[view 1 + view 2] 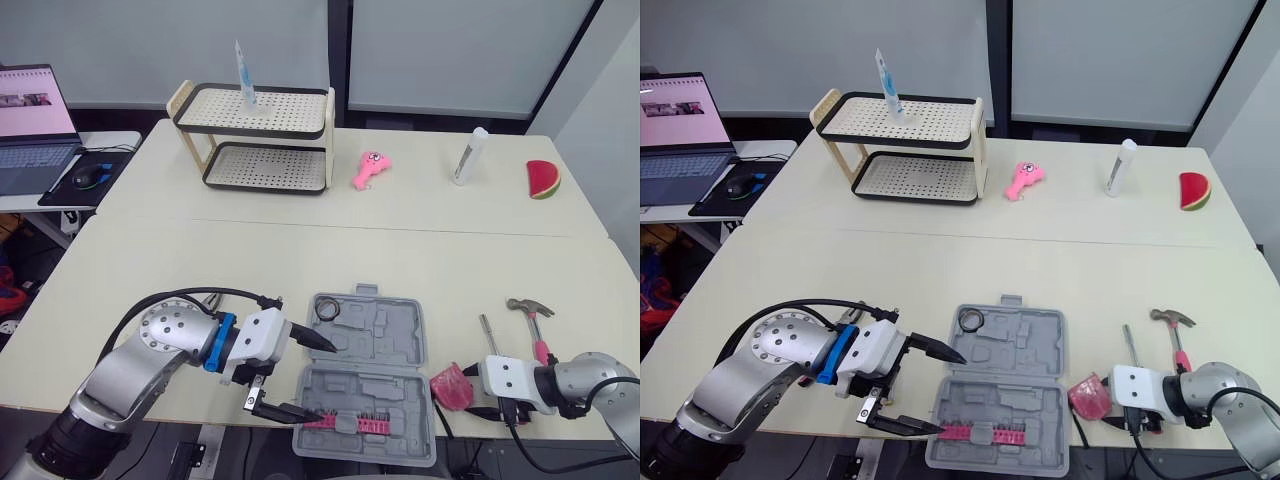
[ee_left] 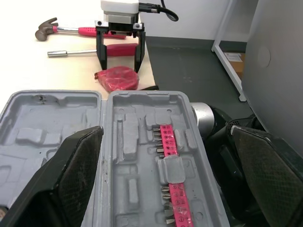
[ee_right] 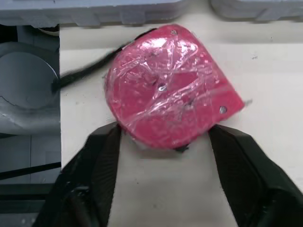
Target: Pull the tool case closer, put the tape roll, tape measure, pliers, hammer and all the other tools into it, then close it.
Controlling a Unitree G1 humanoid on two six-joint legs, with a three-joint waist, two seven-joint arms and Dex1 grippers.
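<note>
Right wrist view: the red tape measure (image 3: 170,85), wrapped in clear film, is seen lying flat on the table directly ahead of the right gripper (image 3: 164,142), whose jaws are spread wide and empty, one finger to each side of its near corner. No marked long axis is offered by the squat, rounded body, so it can be taken from almost any side. It is placed at the near edge of the table, between the right gripper and the right wall of the open grey tool case (image 1: 385,330). The right arm is judged much the nearer. The left gripper (image 1: 327,380) is held at the case's left edge, with the whole case between it and the tape measure, its jaws also parted wide and nothing held. A pink strip of bits (image 1: 345,424) is seated in the near half of the case and a dark ring (image 1: 328,311) in the far left corner. The hammer (image 1: 533,318) and a metal shaft (image 1: 487,332) are left on the table to the right, beyond the gripper.
</note>
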